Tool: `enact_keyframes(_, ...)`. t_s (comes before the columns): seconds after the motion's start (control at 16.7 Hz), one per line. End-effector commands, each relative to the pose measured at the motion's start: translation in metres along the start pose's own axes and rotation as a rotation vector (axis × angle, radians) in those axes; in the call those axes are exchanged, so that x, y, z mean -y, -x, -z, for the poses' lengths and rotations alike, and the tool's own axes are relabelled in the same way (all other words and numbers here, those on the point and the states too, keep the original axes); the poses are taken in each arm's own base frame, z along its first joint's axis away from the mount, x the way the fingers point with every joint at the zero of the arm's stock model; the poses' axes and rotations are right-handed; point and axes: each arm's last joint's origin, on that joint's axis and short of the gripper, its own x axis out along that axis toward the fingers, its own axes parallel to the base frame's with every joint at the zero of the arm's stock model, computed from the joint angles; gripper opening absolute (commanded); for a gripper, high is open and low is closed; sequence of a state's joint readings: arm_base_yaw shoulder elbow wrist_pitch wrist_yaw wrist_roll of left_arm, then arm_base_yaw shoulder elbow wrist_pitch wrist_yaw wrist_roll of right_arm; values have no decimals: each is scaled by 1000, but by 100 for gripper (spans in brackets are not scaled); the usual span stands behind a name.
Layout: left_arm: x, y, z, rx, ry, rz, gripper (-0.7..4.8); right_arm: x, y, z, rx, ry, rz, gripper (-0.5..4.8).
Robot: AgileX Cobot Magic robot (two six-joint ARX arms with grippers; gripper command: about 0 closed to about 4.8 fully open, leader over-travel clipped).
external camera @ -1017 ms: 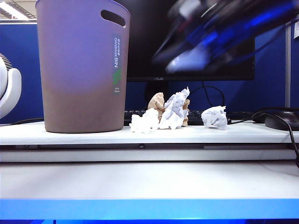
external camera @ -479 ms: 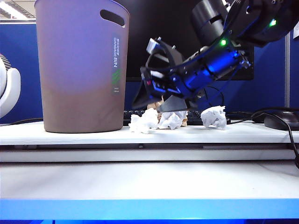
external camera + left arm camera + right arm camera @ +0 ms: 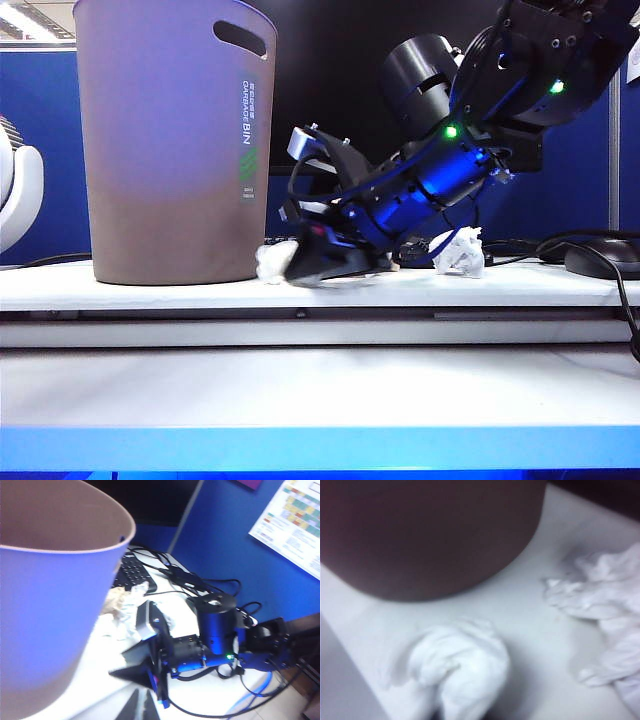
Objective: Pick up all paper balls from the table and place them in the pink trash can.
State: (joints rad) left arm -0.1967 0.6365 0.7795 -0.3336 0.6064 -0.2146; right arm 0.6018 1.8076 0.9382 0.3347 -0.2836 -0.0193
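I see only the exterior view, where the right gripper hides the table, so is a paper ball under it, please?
Observer: Yes: a white paper ball lies just before the right gripper, on the table beside the pink trash can; its jaws' state is unclear.
Operator: Where is the left gripper?
Observer: The left gripper is shut, up beside the can's rim.
Operator: Anything behind the right gripper?
Observer: A tan paper ball by the keyboard.
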Motion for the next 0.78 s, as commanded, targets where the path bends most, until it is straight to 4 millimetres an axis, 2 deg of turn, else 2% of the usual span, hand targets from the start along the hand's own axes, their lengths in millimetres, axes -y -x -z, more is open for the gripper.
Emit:
enact_keyframes(0.06,3,1,-2,6,-17,52,-5,-2,0,-5,49,32,-6,-1)
enact_keyframes(0.12,4,1,-3,2,-26,84,-5,-2,2,-11,76,39,-5,-1)
enact_keyframes(0.3,6,1,-2,-7,-65,126,-5,-8,25,-50,203,76,-2,-1)
enact_keyframes(0.36,7,0,-2,-8,-68,134,-5,-11,37,-69,260,93,3,-1)
enact_keyframes(0.42,8,0,-2,-5,-84,142,-5,-15,62,-101,345,118,79,-1)
enact_keyframes(0.54,8,0,-4,14,-98,143,-5,-23,94,-144,446,211,156,-1)
enact_keyframes(0.66,8,1,-9,73,-108,82,-5,-30,117,-185,546,250,117,-1)
enact_keyframes(0.78,7,4,-15,131,-112,-59,-5,-34,122,-219,586,278,59,-1)
